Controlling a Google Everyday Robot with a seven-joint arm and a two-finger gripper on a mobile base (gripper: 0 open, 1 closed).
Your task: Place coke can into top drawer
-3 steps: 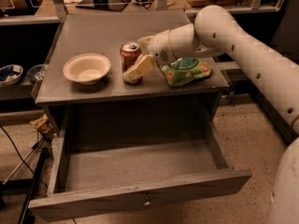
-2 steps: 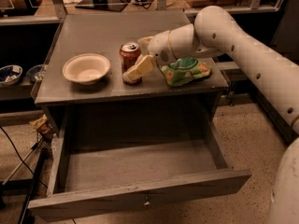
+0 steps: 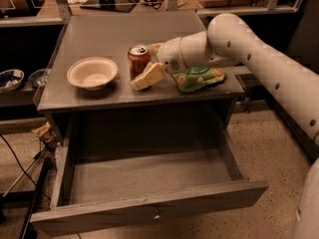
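The coke can [image 3: 137, 59] stands upright on the grey cabinet top [image 3: 99, 34], right of a white bowl [image 3: 92, 72]. My gripper [image 3: 144, 69] reaches in from the right and its fingers sit around the can; one pale finger [image 3: 148, 77] lies across the can's front right side, the other is hidden behind the can. The can still rests on the top. The top drawer [image 3: 149, 210] is pulled wide open below, its inside bare, a small metal knob [image 3: 156, 214] on its front panel.
A green snack bag [image 3: 198, 78] lies right of the can under my white arm [image 3: 249, 49]. Shelves with bowls [image 3: 11, 78] stand at the left. Black cables [image 3: 20, 168] run along the floor at the left.
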